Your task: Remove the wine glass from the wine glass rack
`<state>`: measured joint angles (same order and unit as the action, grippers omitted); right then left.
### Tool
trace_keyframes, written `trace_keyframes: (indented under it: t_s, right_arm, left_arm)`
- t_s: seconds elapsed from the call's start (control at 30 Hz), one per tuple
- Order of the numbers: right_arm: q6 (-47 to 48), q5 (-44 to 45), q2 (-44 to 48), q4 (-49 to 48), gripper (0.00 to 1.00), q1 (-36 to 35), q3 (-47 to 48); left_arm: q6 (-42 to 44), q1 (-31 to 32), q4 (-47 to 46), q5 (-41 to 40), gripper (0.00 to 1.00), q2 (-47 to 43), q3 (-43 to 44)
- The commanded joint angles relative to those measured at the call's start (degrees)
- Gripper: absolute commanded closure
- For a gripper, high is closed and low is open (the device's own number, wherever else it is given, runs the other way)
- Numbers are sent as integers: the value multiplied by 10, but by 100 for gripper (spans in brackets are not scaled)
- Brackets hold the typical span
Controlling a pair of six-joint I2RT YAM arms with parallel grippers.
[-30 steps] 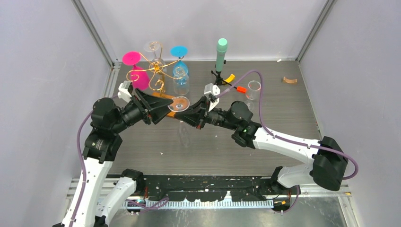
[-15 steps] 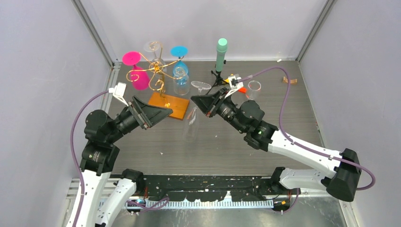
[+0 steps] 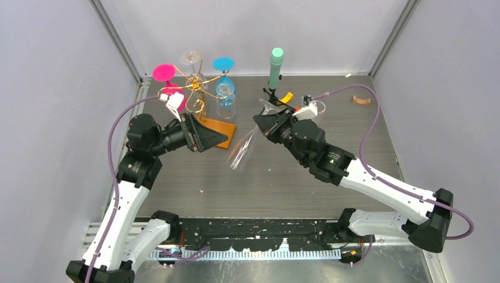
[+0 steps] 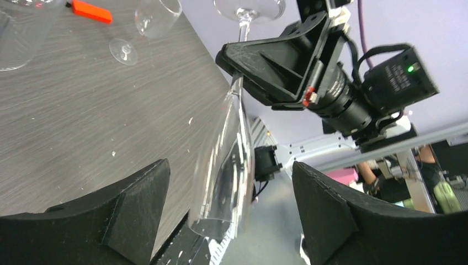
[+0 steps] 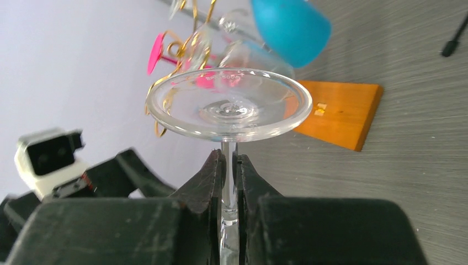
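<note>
The right jaws are clamped tight on the stem of the clear wine glass (image 5: 228, 105), just under its round foot. The glass is off the wine glass rack (image 3: 197, 88). It is held in the air to the right of the rack's orange-brown base, tilted, with the foot up and the bowl slanting down toward the near side above the surface (image 3: 295, 177). The left jaws stand wide apart and empty by the near edge of the rack's base. A pink glass (image 3: 163, 72) and a blue glass (image 3: 225, 88) hang on the rack.
</note>
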<state>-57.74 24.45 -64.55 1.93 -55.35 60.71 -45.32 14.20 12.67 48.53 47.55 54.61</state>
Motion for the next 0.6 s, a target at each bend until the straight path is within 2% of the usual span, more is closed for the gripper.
trace_keyframes:
  t_s: [0.0,0.07,0.2,0.37,0.47,0.57]
  right_arm:
    - [-100,156,34,-46,100,0,-26]
    - [-137,194,40,-91,100,-1,-57]
    - [-216,257,45,-209,100,-1,-126]
    - [-240,259,40,-222,100,-1,-125]
    - [-252,258,37,-225,100,-1,-131]
    - [-271,257,29,-245,100,-1,-143]
  left_arm:
    - [-48,2,19,-78,16,-53,15]
    - [-92,2,26,-117,14,-74,-7]
    - [-174,2,10,-133,13,-92,-58]
    - [-247,5,-42,-116,14,-87,-84]
    - [-277,14,-72,-114,19,-82,-89]
    - [-307,29,-88,-128,29,-76,-93]
